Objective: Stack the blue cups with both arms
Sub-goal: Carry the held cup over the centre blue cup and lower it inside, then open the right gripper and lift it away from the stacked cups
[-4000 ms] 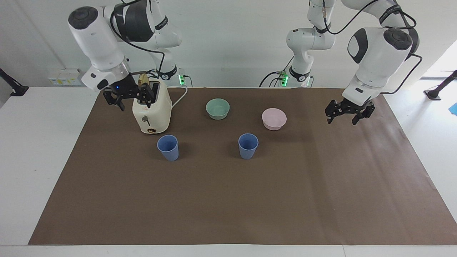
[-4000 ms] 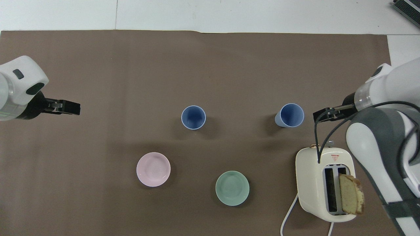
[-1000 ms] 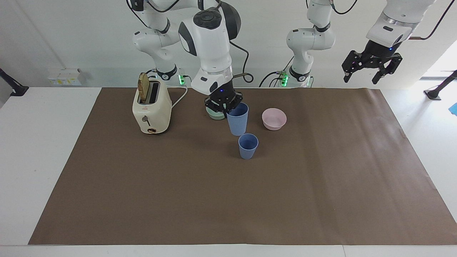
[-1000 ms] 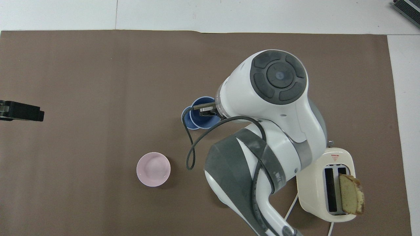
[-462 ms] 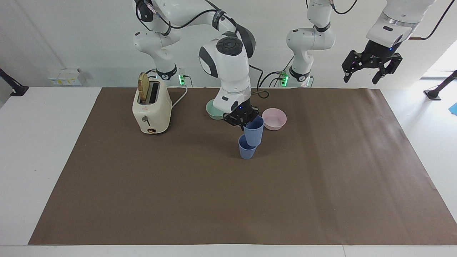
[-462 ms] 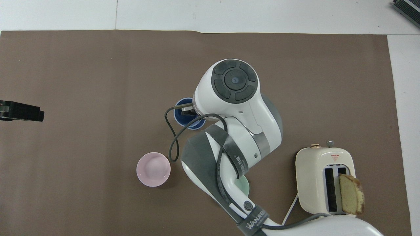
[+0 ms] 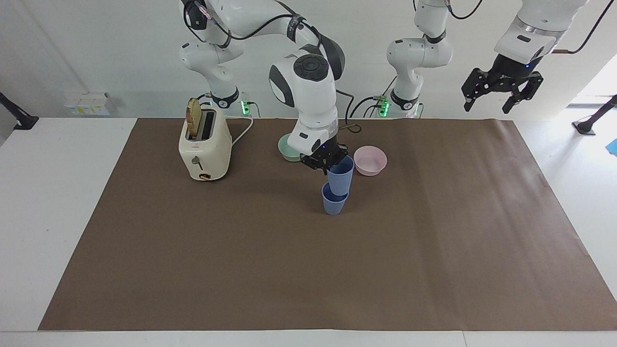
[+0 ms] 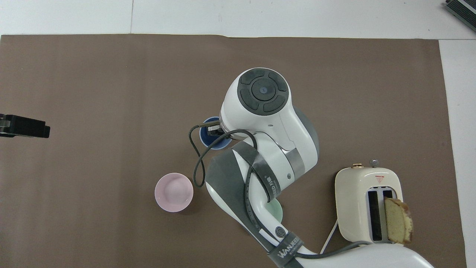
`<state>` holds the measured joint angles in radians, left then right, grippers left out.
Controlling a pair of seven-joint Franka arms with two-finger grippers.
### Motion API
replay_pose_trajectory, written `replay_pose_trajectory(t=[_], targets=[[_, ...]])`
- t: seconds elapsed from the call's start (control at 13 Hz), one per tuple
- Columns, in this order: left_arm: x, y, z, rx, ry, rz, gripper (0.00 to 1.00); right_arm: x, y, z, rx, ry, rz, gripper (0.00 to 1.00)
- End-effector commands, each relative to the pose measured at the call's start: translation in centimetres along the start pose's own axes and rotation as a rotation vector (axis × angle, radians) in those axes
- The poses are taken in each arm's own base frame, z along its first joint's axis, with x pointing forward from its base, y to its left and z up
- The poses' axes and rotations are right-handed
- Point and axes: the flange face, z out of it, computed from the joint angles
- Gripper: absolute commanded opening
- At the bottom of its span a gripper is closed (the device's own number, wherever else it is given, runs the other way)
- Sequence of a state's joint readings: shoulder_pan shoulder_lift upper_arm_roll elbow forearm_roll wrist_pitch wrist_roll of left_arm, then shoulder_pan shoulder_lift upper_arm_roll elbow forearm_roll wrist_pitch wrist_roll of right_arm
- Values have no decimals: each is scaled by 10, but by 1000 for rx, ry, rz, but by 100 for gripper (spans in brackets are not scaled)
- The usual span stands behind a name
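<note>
Toaster (image 7: 205, 149) at nine o'clock. At centre, right gripper (image 7: 327, 162) clamped on the upper blue cup (image 7: 340, 176), base sunk into the lower blue cup (image 7: 333, 203); rims largely hidden overhead. At two o'clock, left gripper (image 7: 499, 91) raised, fingers spread, waiting.

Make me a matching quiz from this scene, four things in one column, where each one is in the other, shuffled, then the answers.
Things:
1. held blue cup
2. slice of bread
3. left gripper
4. pink bowl

Places:
A. in the toaster slot
B. on the mat, beside the stacked cups, nearer to the robots
C. raised, waiting at its own end of the table
D. in the right gripper, partly inside the standing blue cup

Pairs: 1-D, 2-A, 3-C, 4-B
</note>
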<state>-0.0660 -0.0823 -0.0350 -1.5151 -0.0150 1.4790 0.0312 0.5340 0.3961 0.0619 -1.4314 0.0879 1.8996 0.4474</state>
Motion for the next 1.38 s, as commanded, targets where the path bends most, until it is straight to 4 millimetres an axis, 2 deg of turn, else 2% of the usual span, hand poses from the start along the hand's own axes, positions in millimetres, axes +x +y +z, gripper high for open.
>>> replay_pose_trajectory(t=[0.0,0.46,0.85,1.0,1.15,1.23,1.31], targets=[[-7,-2,-3,-8,-3,-7,100,-9,5,7,-3,-31,24,0],[-7,-2,-3,-8,-3,-7,100,-3,14,16,-12,-21,24,0],[-7,-2,-3,-8,-3,-7,100,6,12,51,-9,-11,26,0],[-7,-2,-3,-8,-3,-7,100,2,15,60,-18,-30,28,0],[-7,-2,-3,-8,-3,-7,100,1,15,62,-21,-34,29,3],[-7,-2,-3,-8,-3,-7,100,1,15,62,-20,-36,36,57],[-7,-2,-3,-8,-3,-7,100,3,18,63,-22,-36,37,100]])
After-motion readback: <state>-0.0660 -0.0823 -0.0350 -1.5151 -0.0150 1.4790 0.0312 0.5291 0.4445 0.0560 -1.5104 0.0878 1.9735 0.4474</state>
